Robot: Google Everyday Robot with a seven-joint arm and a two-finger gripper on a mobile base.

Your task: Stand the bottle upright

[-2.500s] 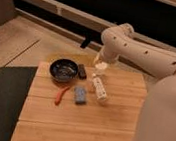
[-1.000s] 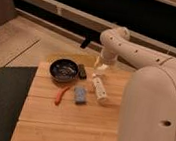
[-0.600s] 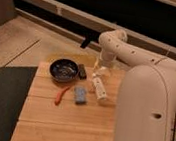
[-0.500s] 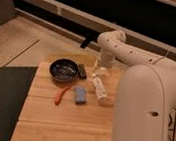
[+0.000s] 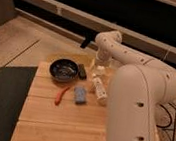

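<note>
Table (image 5: 48, 116): slim white bottle (image 5: 100, 89) flat beneath gripper (image 5: 99, 71)

Dim room, warm light.
Wooden worktop (image 5: 57, 123), pale plank floor (image 5: 16, 37), dark wall (image 5: 93, 0) behind; my fingers (image 5: 99, 72) hover near the worktop's far edge.

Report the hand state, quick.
Hand: part open; it hangs just above the far end of the lying bottle.

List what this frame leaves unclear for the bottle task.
Camera view:
- Whether the end effector, at the far end of the bottle, touches it: both are pale and merge.
- The bottle's label: too small to read.
- The table at right: hidden behind the arm.
</note>
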